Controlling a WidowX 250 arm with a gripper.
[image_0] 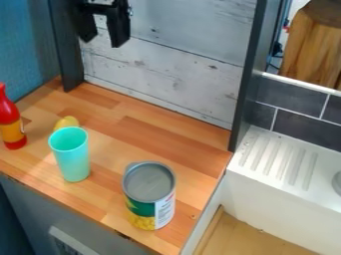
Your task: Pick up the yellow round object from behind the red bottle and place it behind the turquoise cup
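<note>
Black hand [102, 42] above wooden counter [136, 132] with yellow object [67, 122], turquoise cup [72, 158]

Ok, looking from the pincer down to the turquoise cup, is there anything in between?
One low thing: a yellow object sits just behind the turquoise cup, on the side toward the raised pincer. The cup partly hides it, so I can't tell if they touch. Nothing else visible stands between.

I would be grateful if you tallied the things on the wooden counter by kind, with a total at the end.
Bottle: 1
Cup: 1
Can: 1
Yellow item, partly hidden by the cup, kind unclear: 1
Total: 4
</note>
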